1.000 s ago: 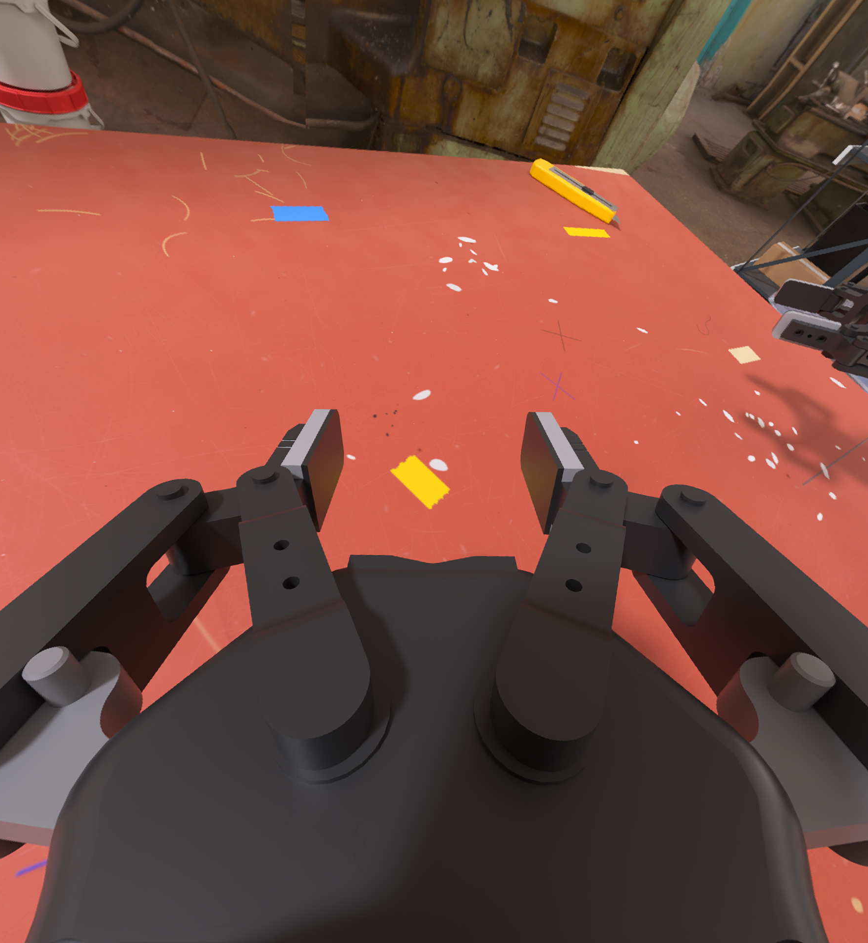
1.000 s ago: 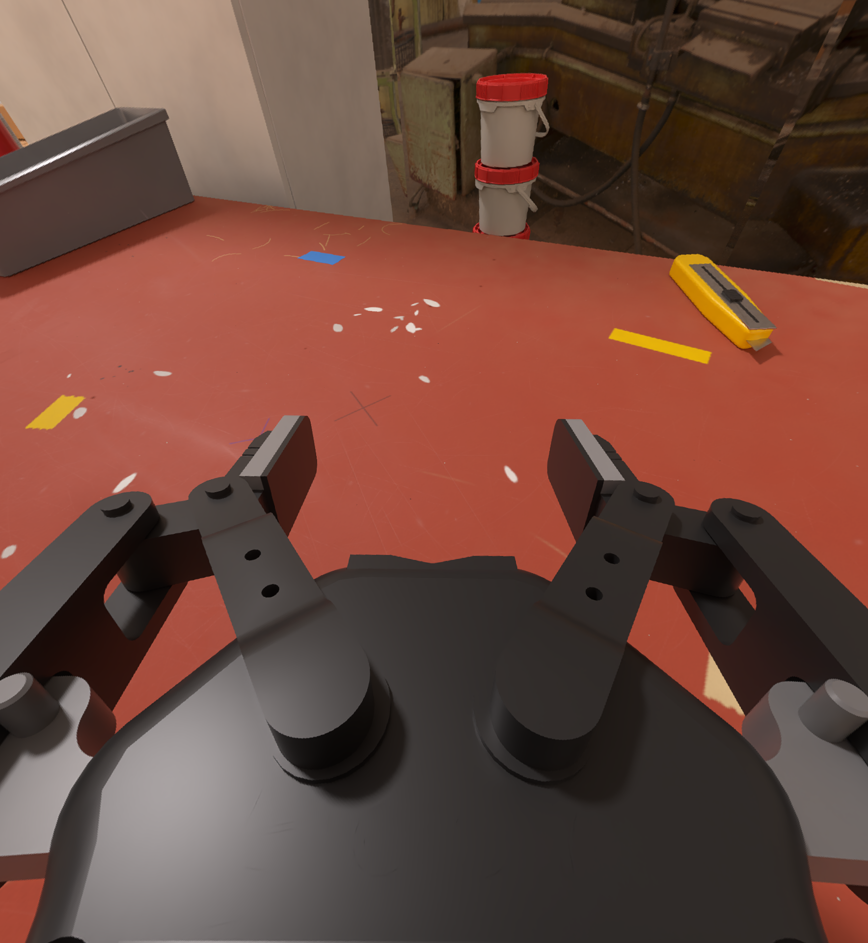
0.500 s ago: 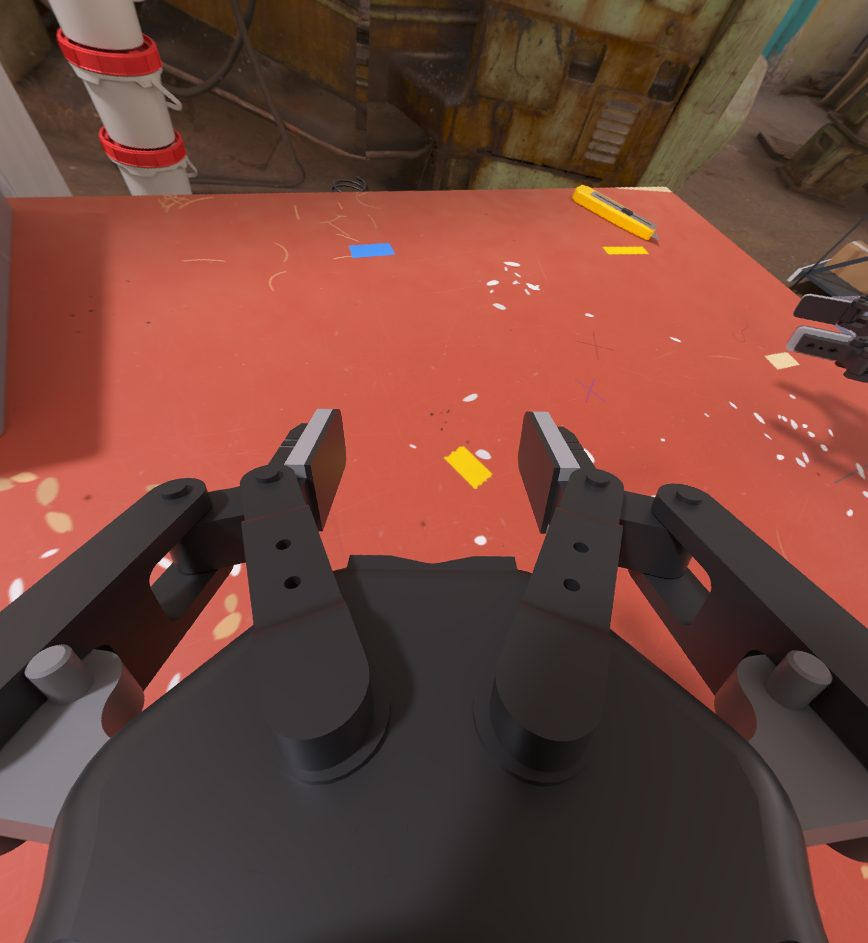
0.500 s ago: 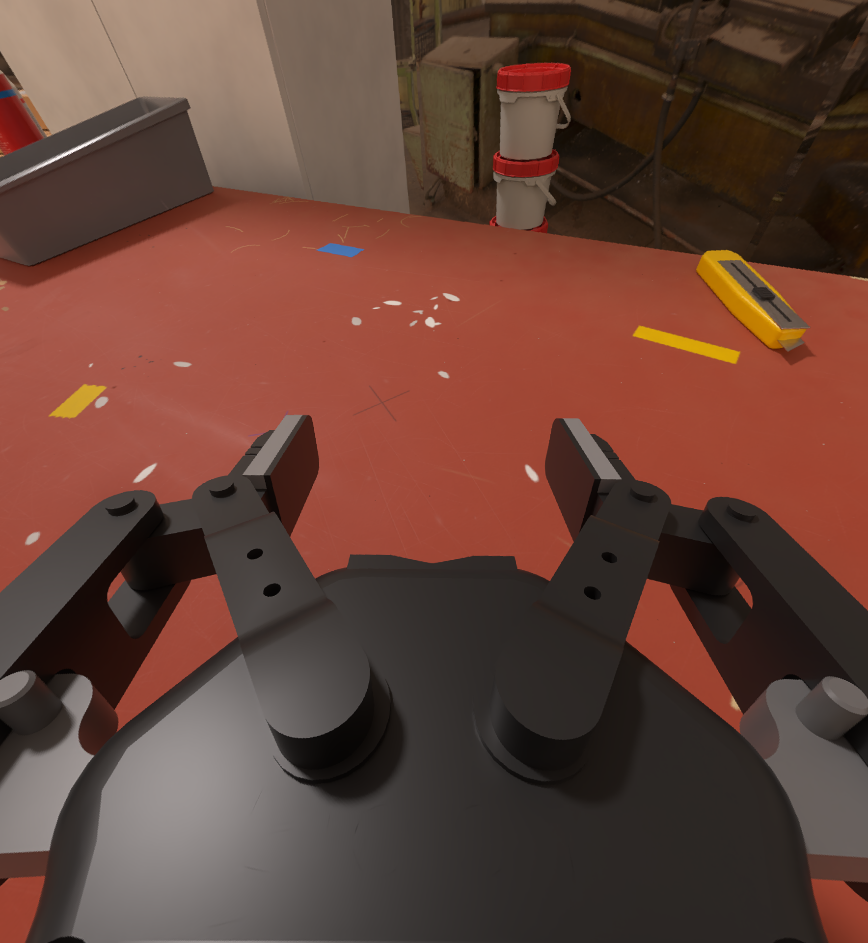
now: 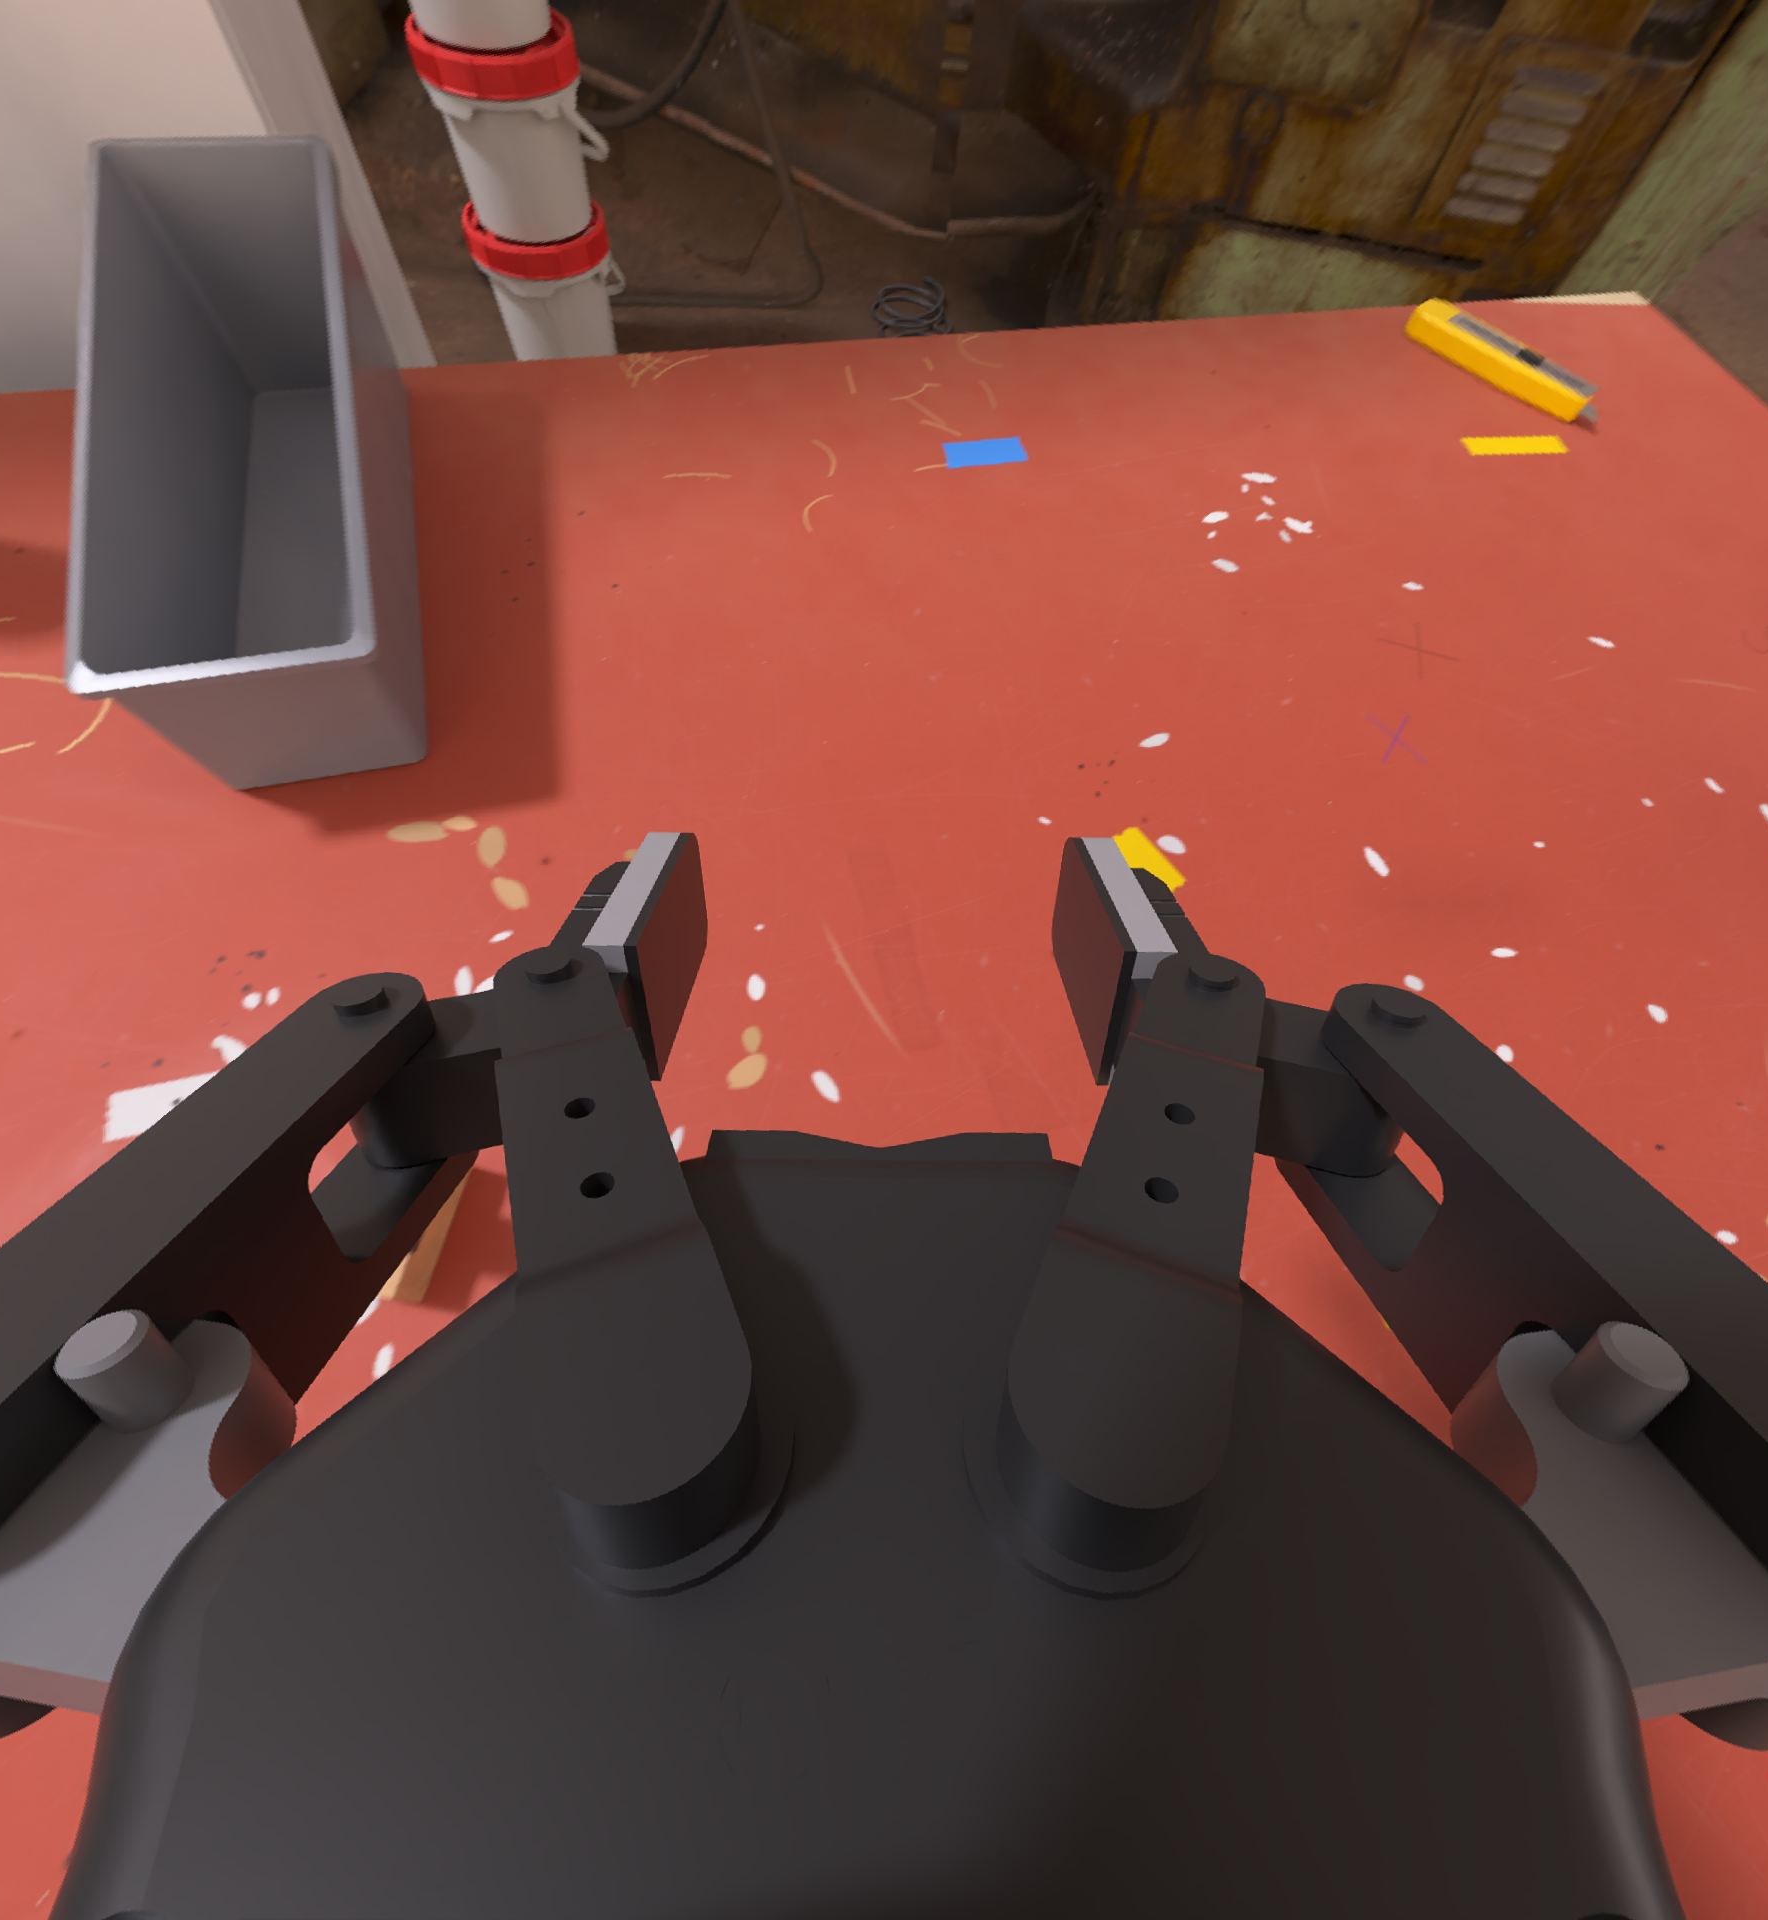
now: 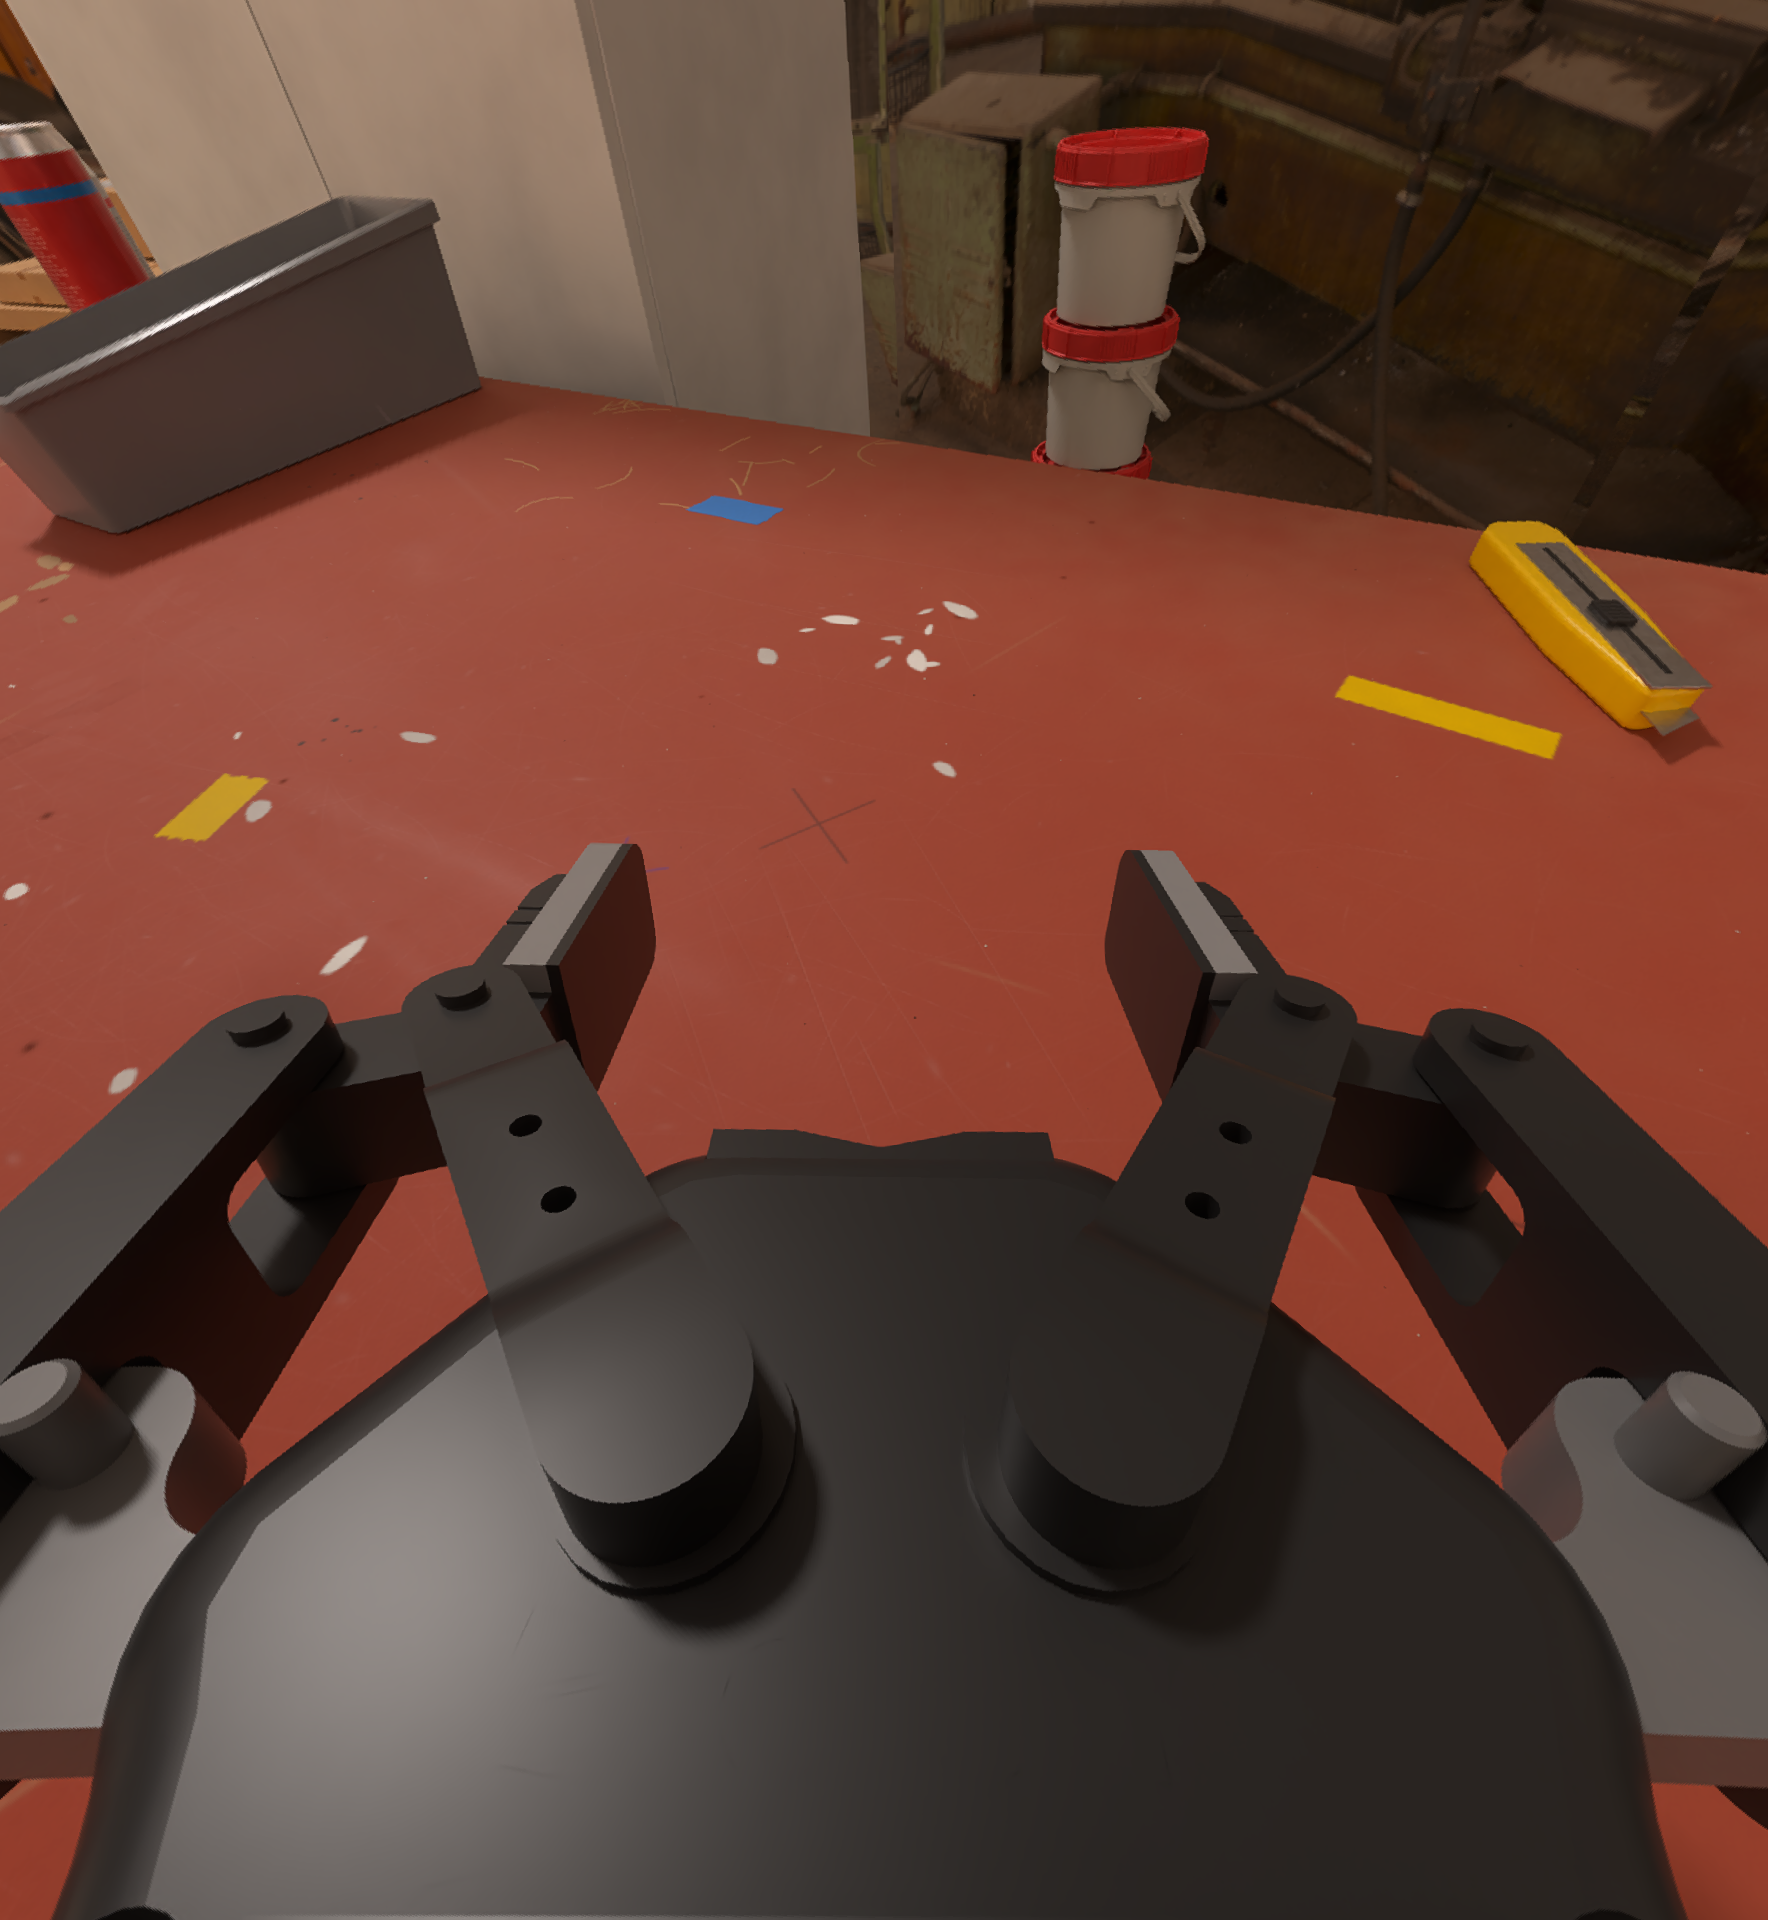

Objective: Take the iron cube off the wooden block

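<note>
My left gripper has swung toward the desk's far left corner, bringing the grey bin into sight; both it and my right gripper hang wide and empty. The iron cube doesn't show and the wooden block shows only in part, so I judge I'm searching.

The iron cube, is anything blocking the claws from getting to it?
Can't say: neither view shows the cube, and only part of the wooden block is in sight. Both the left gripper and right gripper hang open over bare red table, with nothing between their fingers.
</note>
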Action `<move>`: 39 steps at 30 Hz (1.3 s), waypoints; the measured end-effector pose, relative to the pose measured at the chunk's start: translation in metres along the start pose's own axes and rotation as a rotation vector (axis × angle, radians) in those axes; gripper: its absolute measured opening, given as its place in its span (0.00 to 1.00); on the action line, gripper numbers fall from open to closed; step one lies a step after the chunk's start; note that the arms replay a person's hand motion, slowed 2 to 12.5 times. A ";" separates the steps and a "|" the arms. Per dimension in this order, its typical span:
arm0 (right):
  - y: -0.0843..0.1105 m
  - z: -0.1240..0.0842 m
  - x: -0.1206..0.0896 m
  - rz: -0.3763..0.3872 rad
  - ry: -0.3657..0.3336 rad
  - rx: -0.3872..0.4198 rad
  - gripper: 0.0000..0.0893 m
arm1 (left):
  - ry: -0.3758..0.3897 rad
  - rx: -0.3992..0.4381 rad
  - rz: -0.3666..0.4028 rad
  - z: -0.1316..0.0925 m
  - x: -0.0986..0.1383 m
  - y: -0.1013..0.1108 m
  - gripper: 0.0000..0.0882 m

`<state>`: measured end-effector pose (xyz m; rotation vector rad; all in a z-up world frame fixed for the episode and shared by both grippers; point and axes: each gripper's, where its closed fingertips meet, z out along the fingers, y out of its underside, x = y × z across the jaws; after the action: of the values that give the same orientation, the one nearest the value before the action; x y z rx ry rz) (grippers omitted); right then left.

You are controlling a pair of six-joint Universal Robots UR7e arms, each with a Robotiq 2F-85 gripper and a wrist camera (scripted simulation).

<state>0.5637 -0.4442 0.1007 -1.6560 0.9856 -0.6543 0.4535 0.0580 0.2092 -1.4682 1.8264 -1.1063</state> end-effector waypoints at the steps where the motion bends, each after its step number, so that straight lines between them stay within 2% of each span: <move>1: 0.000 0.000 0.000 -0.001 -0.001 0.001 0.85 | -0.012 -0.008 0.000 -0.003 -0.005 0.001 0.68; 9: -0.002 0.000 -0.005 -0.001 -0.016 0.006 0.85 | -0.085 -0.075 0.000 -0.026 -0.042 0.011 0.66; 17: -0.004 0.000 -0.010 0.001 -0.035 0.008 0.85 | -0.107 -0.155 -0.002 -0.036 -0.072 0.025 0.62; 28: -0.008 -0.002 -0.014 -0.016 -0.046 0.019 0.84 | -0.070 -0.297 0.004 -0.032 -0.099 0.053 0.59; 39: -0.011 -0.003 -0.020 -0.009 -0.070 0.031 0.83 | -0.057 -0.463 0.066 -0.021 -0.121 0.087 0.57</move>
<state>0.5541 -0.4276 0.1127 -1.6457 0.9147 -0.6107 0.4225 0.1862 0.1359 -1.6525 2.1684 -0.6231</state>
